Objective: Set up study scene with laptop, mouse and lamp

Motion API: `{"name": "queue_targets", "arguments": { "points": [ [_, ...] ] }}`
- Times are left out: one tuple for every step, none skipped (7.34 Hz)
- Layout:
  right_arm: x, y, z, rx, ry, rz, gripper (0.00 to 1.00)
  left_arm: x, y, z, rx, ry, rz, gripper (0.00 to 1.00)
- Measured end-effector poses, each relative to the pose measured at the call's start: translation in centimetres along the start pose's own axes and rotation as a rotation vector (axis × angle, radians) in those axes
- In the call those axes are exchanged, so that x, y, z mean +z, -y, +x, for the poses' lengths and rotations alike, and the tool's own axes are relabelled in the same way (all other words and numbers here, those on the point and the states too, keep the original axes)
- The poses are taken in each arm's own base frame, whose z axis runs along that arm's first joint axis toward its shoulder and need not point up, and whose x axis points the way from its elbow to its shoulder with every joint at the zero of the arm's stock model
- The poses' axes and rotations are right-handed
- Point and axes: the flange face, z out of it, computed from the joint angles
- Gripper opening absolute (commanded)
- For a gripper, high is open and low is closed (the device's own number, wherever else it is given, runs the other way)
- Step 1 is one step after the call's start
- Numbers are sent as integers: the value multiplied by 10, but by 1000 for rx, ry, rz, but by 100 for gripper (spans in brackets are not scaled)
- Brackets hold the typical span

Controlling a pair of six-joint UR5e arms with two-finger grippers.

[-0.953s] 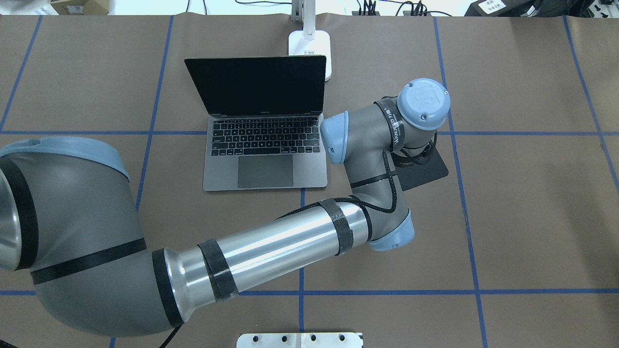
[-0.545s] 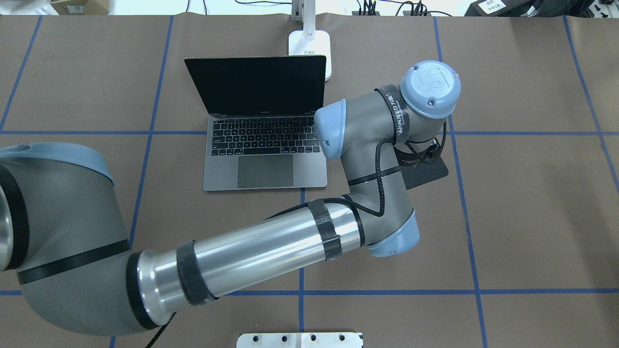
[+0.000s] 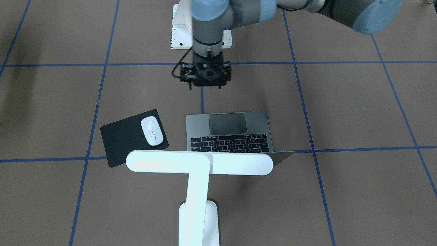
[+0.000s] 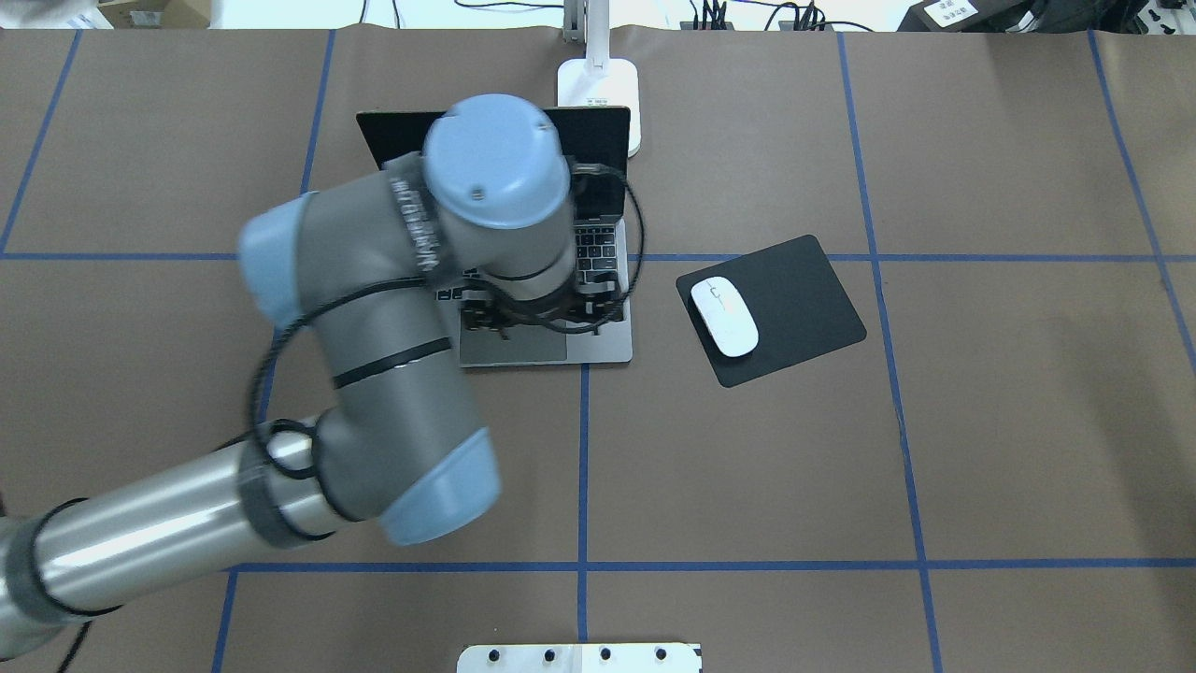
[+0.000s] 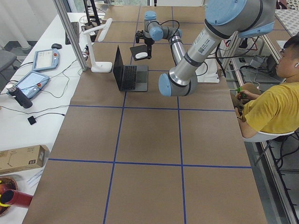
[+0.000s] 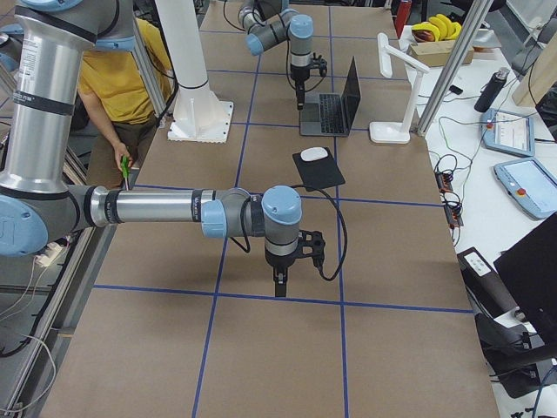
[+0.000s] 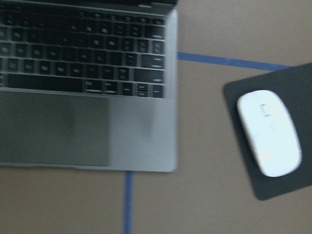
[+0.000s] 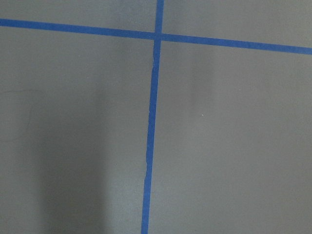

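The grey laptop (image 3: 228, 133) stands open at mid-table, its front right corner (image 4: 603, 346) showing past my left arm. To its right the white mouse (image 4: 724, 316) lies on a black mat (image 4: 794, 299), also seen in the left wrist view (image 7: 269, 132). The white lamp (image 3: 199, 163) stands behind the laptop, its bar head over the screen. My left gripper (image 3: 205, 87) hangs above the laptop's front edge, open and holding nothing. My right gripper (image 6: 280, 287) points down over bare table far to the right; whether it is open or shut I cannot tell.
A white plate with bolt holes (image 4: 579, 657) sits at the table's near edge. A person in a yellow shirt (image 5: 271, 107) sits beside the robot. Cables and tablets (image 6: 513, 135) lie on the bench beyond the lamp.
My left arm has swung left, from over the black mat to over the laptop's front. The mouse, hidden under the wrist before, now lies uncovered on the mat.
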Motion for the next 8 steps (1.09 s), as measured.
{"name": "queue_targets", "arguments": {
  "points": [
    [0,-1,0,1,0,0,100,-17,-5,-68,77,26,23,100],
    [0,-1,0,0,0,2,100,-30,-4,-130,139,63,39,100],
    [0,-1,0,-1,0,2,100,-43,3,-188,194,94,38,100],
    [0,-1,0,-2,0,3,100,-57,14,-248,245,114,18,100],
    [0,-1,0,-2,0,3,100,-74,26,-313,294,132,1,100],
    [0,0,0,-3,0,4,100,-91,33,-380,332,145,-15,100],
    [0,0,0,-5,0,4,100,-107,32,-449,351,146,-33,100],
    [-1,0,0,-7,1,5,100,-117,21,-521,352,141,-51,100]
  ]
}}
